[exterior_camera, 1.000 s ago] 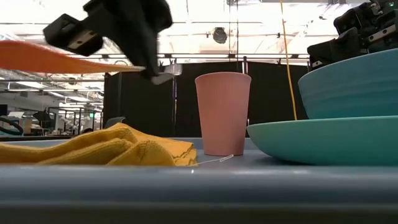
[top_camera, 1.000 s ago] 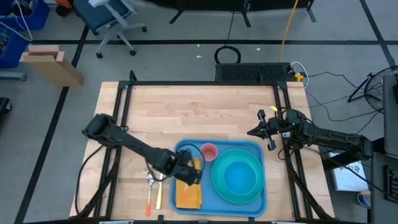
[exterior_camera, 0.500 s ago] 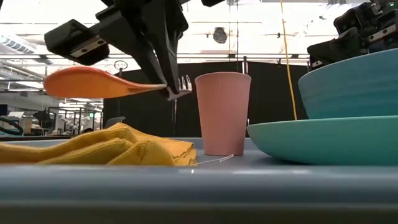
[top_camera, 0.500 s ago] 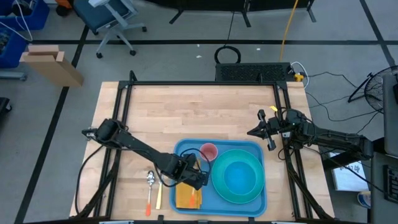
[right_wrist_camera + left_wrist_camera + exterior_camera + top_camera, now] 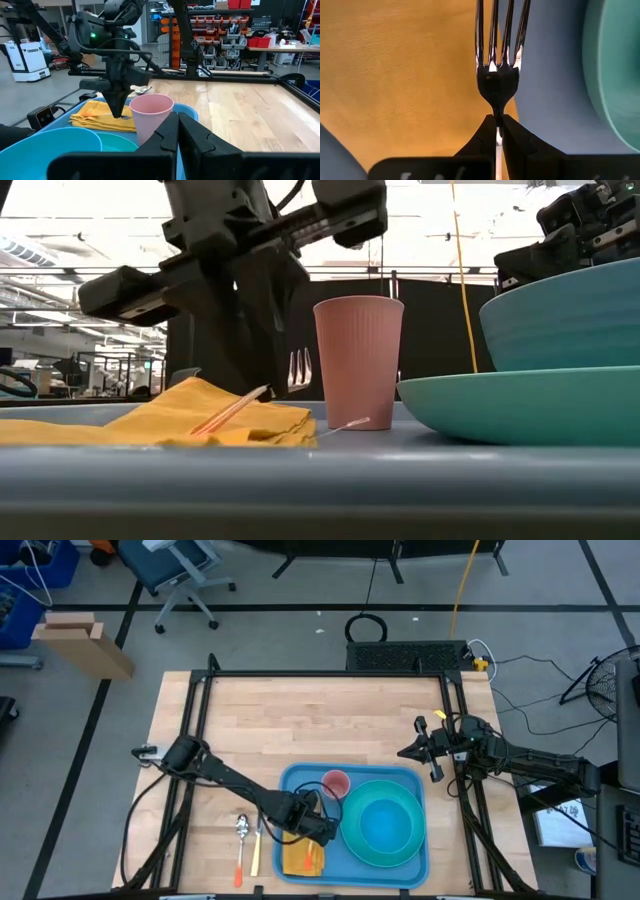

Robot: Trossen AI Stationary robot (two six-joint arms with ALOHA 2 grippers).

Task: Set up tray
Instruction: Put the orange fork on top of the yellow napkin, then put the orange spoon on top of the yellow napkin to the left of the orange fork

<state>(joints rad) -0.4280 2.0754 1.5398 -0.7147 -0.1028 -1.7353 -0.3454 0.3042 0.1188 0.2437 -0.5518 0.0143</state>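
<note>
Two dark jointed arms, black looping cables, blocky wrist housings, possibly a green indicator light

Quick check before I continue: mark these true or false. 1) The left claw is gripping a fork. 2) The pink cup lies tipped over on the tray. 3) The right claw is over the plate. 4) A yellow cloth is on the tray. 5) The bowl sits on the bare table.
1) True: the left claw is shut on the fork, over the yellow cloth.
2) False: the pink cup stands upright on the tray.
3) False: the right claw waits off the tray, near the table's right edge.
4) True.
5) False: the bowl sits on the plate.
</note>
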